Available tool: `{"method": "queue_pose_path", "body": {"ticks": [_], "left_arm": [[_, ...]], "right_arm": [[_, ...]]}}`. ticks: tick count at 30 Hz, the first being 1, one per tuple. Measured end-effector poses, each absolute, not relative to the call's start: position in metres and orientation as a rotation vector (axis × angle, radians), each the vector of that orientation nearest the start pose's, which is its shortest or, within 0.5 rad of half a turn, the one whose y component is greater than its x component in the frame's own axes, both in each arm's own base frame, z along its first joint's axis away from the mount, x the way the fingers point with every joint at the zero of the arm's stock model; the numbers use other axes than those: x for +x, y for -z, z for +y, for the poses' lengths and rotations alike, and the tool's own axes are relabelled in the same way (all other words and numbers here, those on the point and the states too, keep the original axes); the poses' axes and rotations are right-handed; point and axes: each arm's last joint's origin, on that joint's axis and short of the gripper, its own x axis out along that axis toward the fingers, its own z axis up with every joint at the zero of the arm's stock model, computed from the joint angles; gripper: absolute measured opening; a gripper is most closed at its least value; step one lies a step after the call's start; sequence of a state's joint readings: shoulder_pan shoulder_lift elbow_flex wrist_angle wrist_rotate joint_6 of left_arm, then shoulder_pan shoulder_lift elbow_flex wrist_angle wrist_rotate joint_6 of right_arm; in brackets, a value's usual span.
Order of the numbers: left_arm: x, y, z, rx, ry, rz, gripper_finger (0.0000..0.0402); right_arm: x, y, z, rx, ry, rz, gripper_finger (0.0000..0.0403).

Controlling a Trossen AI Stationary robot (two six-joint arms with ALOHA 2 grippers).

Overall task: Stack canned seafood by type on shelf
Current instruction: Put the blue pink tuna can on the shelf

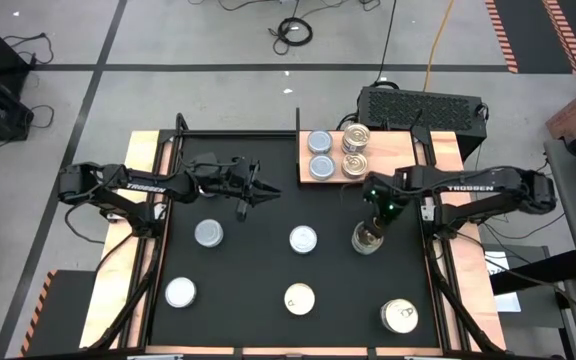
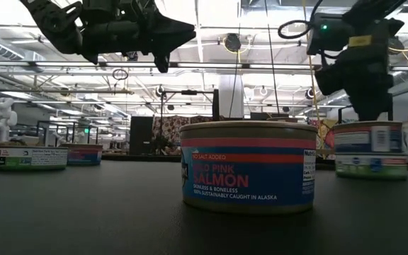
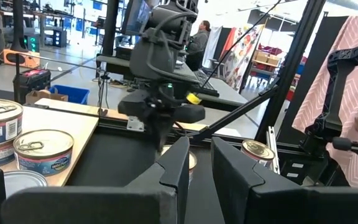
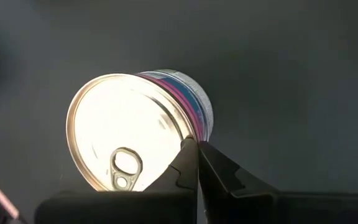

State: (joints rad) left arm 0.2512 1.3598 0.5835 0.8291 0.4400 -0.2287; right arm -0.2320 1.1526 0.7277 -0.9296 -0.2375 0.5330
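Right gripper (image 4: 196,149) fully closed, fingertips pressed together at the rim of a pull-tab can (image 4: 129,130) above the black mat (image 1: 268,270), near the mat's right side. Nothing between the fingers; whether they touch the rim is unclear. Left gripper (image 1: 241,205) hangs above the mat, fingers slightly apart, empty. Five cans on the shelf (image 1: 380,170); other cans loose on the mat.
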Motion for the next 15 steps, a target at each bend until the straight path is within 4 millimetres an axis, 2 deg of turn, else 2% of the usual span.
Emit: {"method": "queue_pose_path", "body": {"ticks": [15], "left_arm": [[0.27, -0.238, 0.057, -0.21, 0.193, -0.028, 0.0067]], "right_arm": [[0.167, -0.205, -0.072, 0.865, 0.597, 1.212, 0.0]]}}
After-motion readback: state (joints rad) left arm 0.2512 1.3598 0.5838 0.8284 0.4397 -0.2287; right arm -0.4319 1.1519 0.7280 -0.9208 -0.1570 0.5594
